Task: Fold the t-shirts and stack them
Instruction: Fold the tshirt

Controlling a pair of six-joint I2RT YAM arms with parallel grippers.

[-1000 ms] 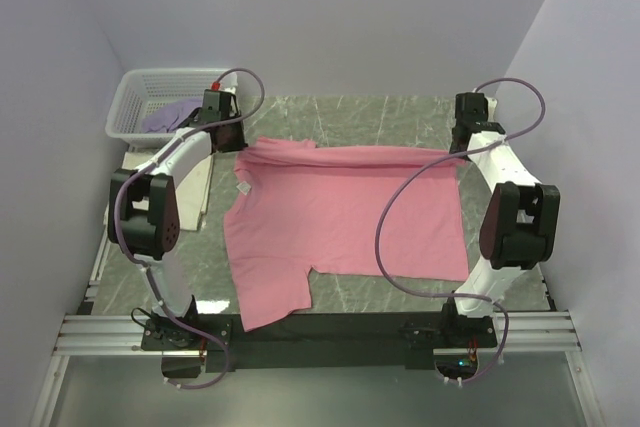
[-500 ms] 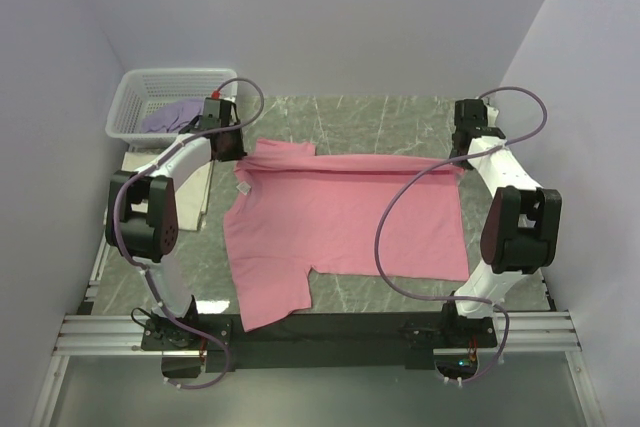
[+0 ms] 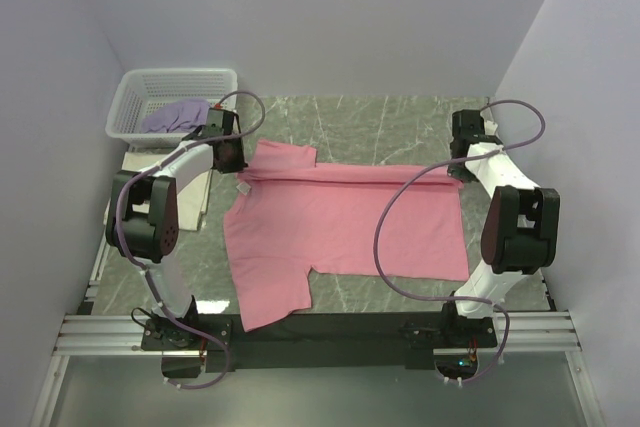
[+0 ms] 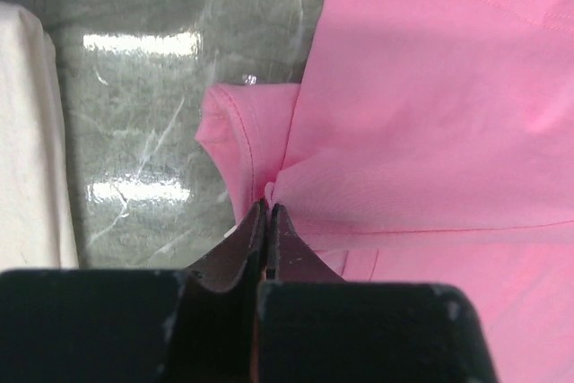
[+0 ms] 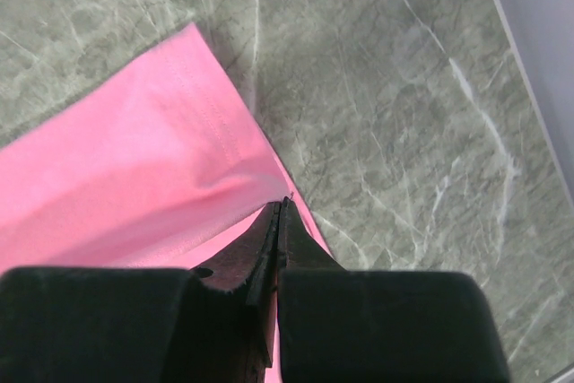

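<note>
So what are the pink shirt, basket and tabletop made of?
The pink t-shirt looks like matte cotton jersey: stitched hems, soft folds. The basket seems white plastic, given its moulded lattice. The tabletop is glossy, green, veined, reflecting lights; stone or laminate, unclear.

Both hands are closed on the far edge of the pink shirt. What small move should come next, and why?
Probably draw the left hand and right hand together toward the near side. Each pinches the far edge of the pink t-shirt, and only a narrow strip is folded over, so the fold looks unfinished.
</note>
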